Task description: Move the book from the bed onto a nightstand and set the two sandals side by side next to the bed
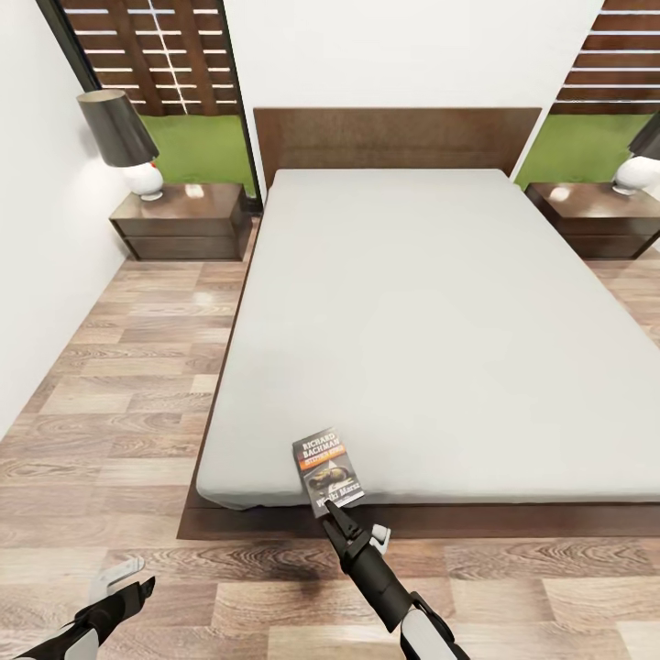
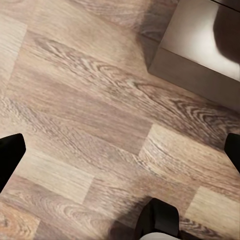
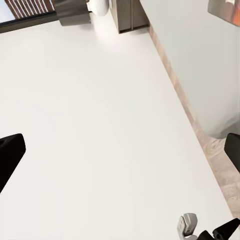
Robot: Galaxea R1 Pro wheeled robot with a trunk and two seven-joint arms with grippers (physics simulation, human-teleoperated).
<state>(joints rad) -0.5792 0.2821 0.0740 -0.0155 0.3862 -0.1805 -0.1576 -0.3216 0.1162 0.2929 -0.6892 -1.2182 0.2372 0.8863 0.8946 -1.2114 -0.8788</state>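
Bedroom floor of wood planks runs around a low bed whose pale mattress sits on a dark frame with a flat headboard. On the mattress, at its near edge toward the left corner, lies the book, cover up. Its long axis runs roughly from the foot of the bed toward the headboard, tilted a little, with the author's name at the far end and the near end reaching over the mattress edge.

Short of that near end is the right gripper, its dark finger well short of the book; whether the jaws are apart or closed I cannot tell from the head view. The right wrist view looks along the white wall, with the two fingertips at the frame's sides.

Well apart from the book, low over the planks, hangs the left gripper, its jaws apart with nothing between them.

At the far end, a nightstand stands left of the bed with a dark-shaded lamp on it, and another nightstand stands on the right.
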